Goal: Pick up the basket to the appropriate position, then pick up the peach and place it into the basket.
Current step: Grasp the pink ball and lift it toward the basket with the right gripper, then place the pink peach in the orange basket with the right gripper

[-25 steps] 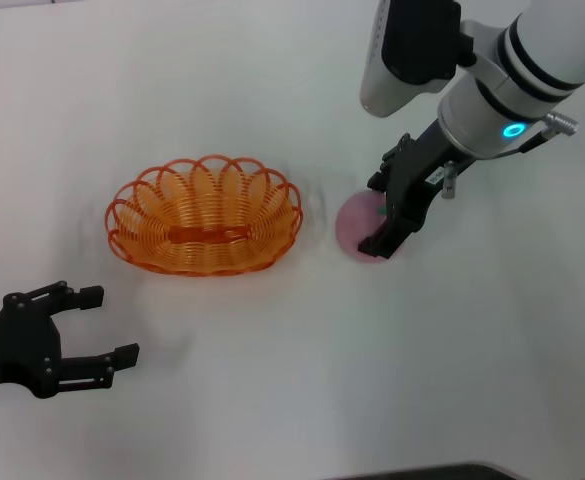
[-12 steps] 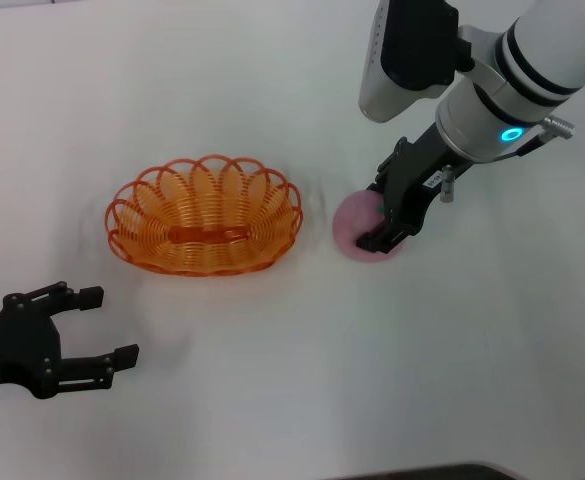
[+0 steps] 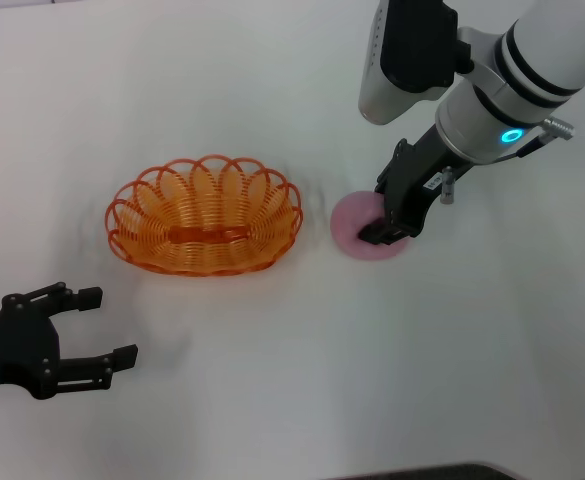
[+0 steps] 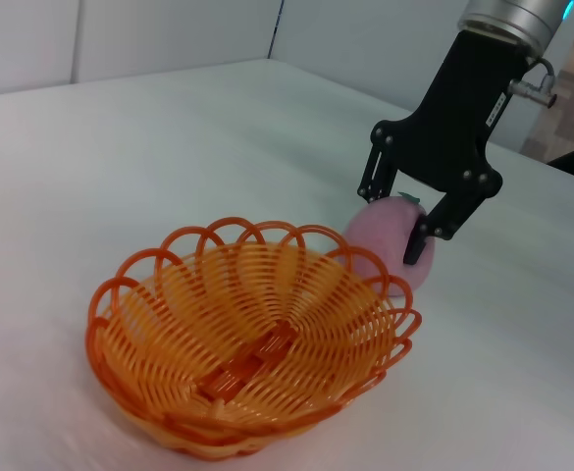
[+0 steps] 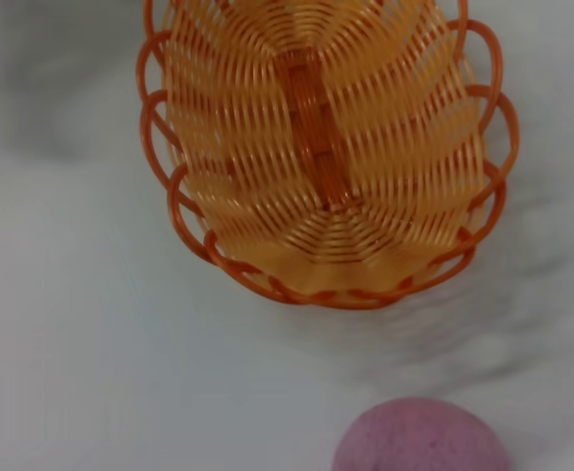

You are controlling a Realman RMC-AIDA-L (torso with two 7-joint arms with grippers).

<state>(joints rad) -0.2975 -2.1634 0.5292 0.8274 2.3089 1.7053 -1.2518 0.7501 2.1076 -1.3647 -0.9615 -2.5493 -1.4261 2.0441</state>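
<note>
The orange wire basket [image 3: 204, 215] [image 4: 247, 334] [image 5: 326, 147] stands empty on the white table, left of centre. To its right lies the pink peach [image 3: 350, 226] [image 4: 383, 253] [image 5: 421, 437], a short gap from the basket's rim. My right gripper [image 3: 380, 222] [image 4: 390, 221] is down over the peach, closing, with one black finger on each side of the fruit. My left gripper [image 3: 112, 323] rests open and holds nothing near the table's front left, apart from the basket.
The white tabletop [image 3: 272, 380] stretches bare around the basket and the peach. A dark edge shows at the bottom of the head view.
My right gripper has kept its height over the peach, its fingers now closer together about the fruit's sides. Basket, peach and left arm have stayed put.
</note>
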